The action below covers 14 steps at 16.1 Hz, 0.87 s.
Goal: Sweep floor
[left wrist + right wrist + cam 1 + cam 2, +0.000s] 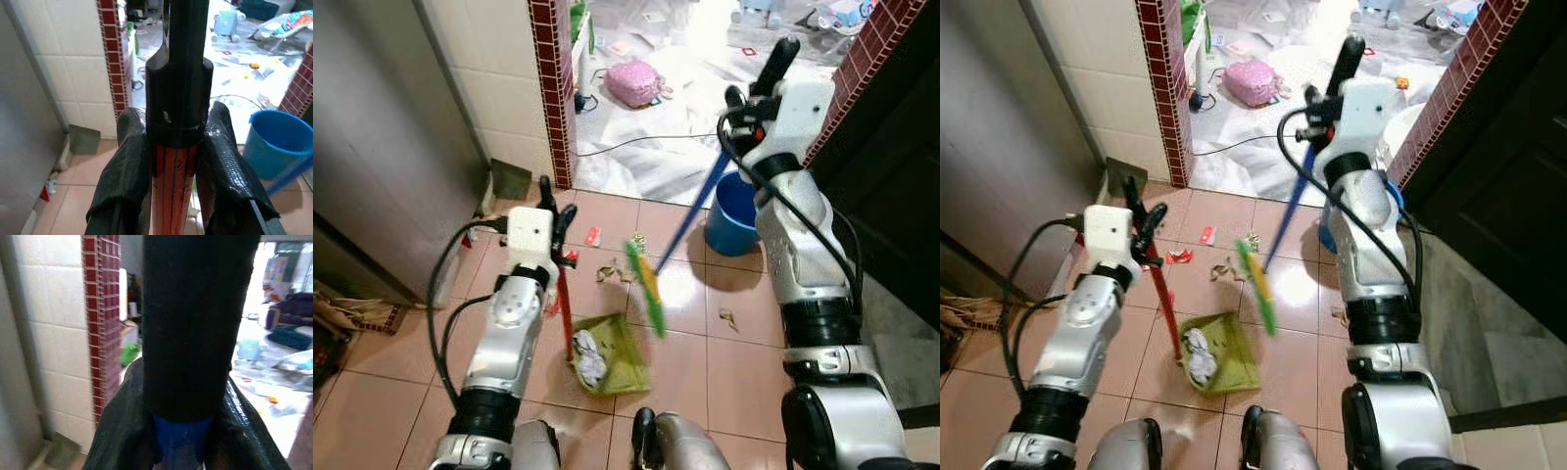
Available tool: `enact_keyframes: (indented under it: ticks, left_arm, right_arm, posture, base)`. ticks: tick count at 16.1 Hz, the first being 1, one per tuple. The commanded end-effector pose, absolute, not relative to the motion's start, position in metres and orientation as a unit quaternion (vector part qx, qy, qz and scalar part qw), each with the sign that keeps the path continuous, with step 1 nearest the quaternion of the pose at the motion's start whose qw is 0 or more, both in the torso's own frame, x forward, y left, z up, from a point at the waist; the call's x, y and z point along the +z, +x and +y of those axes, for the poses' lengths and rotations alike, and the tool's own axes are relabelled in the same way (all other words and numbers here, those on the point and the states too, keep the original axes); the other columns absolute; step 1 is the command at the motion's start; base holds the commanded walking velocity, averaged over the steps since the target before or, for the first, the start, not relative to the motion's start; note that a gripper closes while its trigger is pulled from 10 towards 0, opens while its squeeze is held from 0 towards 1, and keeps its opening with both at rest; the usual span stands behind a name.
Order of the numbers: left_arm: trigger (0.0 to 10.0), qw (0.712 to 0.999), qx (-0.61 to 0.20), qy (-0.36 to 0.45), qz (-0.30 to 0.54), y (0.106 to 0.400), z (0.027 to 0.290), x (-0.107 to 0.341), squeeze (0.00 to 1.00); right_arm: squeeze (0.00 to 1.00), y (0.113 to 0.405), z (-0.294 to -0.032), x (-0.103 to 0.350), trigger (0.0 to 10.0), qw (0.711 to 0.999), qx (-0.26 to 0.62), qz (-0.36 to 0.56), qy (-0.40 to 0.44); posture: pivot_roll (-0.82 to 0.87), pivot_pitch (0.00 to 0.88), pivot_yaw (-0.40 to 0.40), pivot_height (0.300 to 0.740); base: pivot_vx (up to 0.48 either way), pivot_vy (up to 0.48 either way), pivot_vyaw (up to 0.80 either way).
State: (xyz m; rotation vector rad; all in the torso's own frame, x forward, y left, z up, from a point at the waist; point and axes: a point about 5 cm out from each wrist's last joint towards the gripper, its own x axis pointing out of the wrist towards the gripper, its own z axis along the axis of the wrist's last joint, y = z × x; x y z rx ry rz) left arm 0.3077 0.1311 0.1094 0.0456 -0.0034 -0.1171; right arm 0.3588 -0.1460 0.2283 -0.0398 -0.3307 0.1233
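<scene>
Left claw point(176, 161) was clamped on the ribbed red dustpan handle point(565, 313); green pan point(617, 357) w/ crumpled paper sat on glossy tile floor point(391, 401). Right claw point(183, 431) gripped the blue broom pole point(695, 211); green bristles point(646, 287) blurred. Risk: a hard stroke could flick scraps point(612, 272) past the pan or knock the blue bucket point(734, 217).

My head cameras look down at the tiled floor point(685, 352); wrist cameras sit close behind gripped handles, facing the doorway.

no readable text anywhere
</scene>
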Motion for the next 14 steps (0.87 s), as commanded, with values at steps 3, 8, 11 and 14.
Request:
enact_keyframes:
  ticks: [3,8,11,14]
  left_arm:
    - [10.0,0.997,-0.054,0.011,-0.054,0.305,0.14,0.135,0.0]
    - [10.0,0.995,-0.068,-0.015,-0.075,0.298,0.143,0.148,0.0]
    - [10.0,0.994,-0.069,-0.019,-0.085,0.301,0.148,0.158,0.0]
    - [10.0,0.992,-0.066,-0.027,-0.1,0.303,0.15,0.17,0.0]
  right_arm:
    - [0.0,0.353,-0.159,0.213,10.0,0.984,0.007,-0.16,-0.083]
    - [0.0,0.343,-0.165,0.18,10.0,0.985,-0.03,-0.123,-0.117]
    - [0.0,0.342,-0.172,0.177,10.0,0.983,-0.047,-0.119,-0.128]
    - [0.0,0.341,-0.184,0.17,10.0,0.981,-0.075,-0.103,-0.143]
  posture:
    - [-0.03,0.143,-0.04,0.74]
    - [-0.02,0.126,-0.038,0.74]
    - [-0.02,0.121,-0.035,0.74]
    - [-0.03,0.116,-0.033,0.74]
  base:
    - [0.0,0.0,0.0]
    - [0.103,0.0,-0.76]
    - [0.287,0.0,-0.8]
    - [0.287,0.0,-0.74]
